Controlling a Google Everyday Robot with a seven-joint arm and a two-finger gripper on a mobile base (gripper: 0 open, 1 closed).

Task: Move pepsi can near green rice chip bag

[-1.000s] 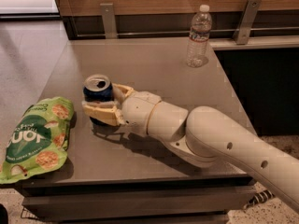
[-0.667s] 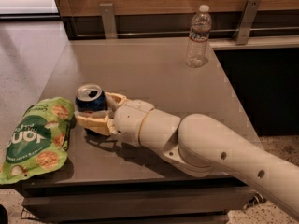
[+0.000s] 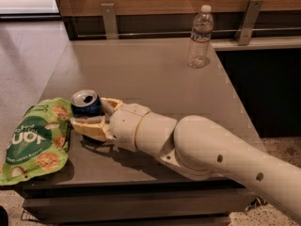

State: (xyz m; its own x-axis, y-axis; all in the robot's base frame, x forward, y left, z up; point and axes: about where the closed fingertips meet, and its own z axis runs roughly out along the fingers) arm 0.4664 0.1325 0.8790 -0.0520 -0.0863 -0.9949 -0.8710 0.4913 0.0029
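The pepsi can (image 3: 86,105), dark blue with a silver opened top, stands upright between the fingers of my gripper (image 3: 91,116) at the front left of the grey table (image 3: 141,69). The gripper is opening around the can, one tan finger behind it and one in front. The green rice chip bag (image 3: 35,138) lies flat at the table's front left corner, its right edge right next to the can. My white arm (image 3: 197,145) reaches in from the lower right.
A clear plastic water bottle (image 3: 200,36) stands at the back right of the table. A wooden wall with metal brackets (image 3: 109,20) runs behind. The table's front edge is close below the bag and the arm.
The gripper has carried the can leftward across the table, from a gap away from the bag to right beside its edge.
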